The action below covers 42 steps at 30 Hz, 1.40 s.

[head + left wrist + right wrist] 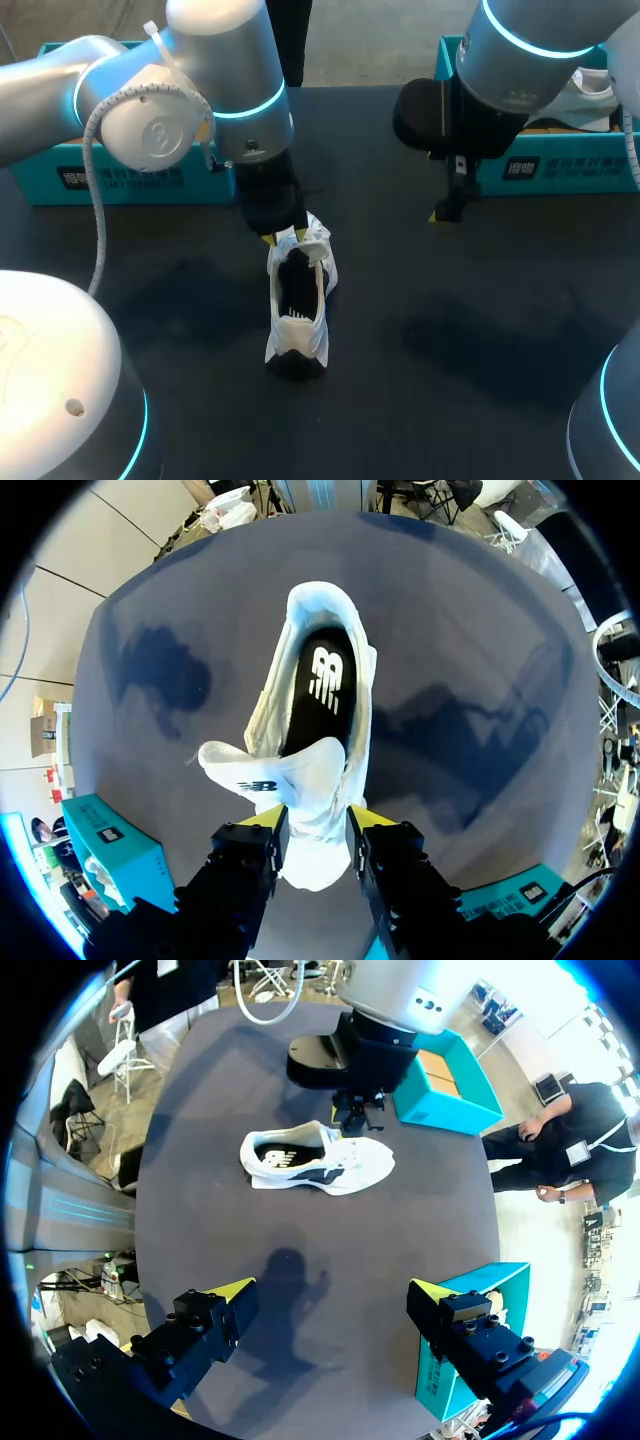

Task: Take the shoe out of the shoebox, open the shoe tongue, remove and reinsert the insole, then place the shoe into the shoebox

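A white shoe [297,300] with a black insole [322,680] stands upright on the dark table, out of the boxes. Its tongue [290,772] is flopped to one side, baring the insole inside. My left gripper [316,825] comes down over the toe end, and both yellow-tipped fingers are just above the shoe's front. In the head view this left gripper [285,237] sits at the shoe's far end. My right gripper [450,208] hangs open and empty above the table at the right, well away from the shoe [315,1157].
A teal shoebox [120,180] stands at the back left behind my left arm. A second teal shoebox [560,165] at the back right holds another white shoe [590,85]. The right gripper [333,1292] is over bare dark table.
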Available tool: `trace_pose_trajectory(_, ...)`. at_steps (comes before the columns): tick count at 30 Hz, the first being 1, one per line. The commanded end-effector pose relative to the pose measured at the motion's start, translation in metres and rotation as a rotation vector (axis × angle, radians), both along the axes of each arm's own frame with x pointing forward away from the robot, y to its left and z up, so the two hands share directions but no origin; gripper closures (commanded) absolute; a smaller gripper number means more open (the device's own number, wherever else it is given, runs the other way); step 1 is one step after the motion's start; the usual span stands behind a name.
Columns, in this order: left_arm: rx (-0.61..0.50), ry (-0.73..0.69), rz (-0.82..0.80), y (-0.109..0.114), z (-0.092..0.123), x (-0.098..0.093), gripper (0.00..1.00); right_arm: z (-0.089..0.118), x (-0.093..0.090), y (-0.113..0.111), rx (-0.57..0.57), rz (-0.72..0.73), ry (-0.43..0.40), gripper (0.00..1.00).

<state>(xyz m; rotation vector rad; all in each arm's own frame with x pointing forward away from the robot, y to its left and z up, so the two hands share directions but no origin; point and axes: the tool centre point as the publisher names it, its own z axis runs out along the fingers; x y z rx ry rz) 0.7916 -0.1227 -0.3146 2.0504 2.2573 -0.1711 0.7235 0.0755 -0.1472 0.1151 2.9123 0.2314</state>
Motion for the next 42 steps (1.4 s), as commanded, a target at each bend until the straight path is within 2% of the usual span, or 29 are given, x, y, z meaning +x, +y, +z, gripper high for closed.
trace_pose_trajectory(1, -0.002, 0.006, 0.005, 0.000, -0.001, -0.004, 0.63, -0.001, 0.001, 0.001, -0.001, 0.000, 0.002, 0.00)
trace_pose_trajectory(9, 0.026, 0.039, -0.019, 0.002, -0.002, -0.017, 0.65, -0.001, 0.001, 0.001, -0.001, 0.000, 0.002, 0.00)
trace_pose_trajectory(18, -0.003, 0.005, -0.020, -0.003, 0.018, 0.000, 0.65, -0.001, 0.001, 0.001, -0.001, 0.000, 0.002, 0.00)
trace_pose_trajectory(30, 0.005, 0.021, -0.059, -0.026, 0.006, -0.002, 0.65, -0.001, 0.001, 0.001, -0.001, 0.000, 0.002, 0.00)
trace_pose_trajectory(42, 0.047, 0.074, -0.090, -0.014, 0.001, -0.009, 0.66, -0.001, 0.001, 0.001, -0.001, 0.000, 0.002, 0.00)
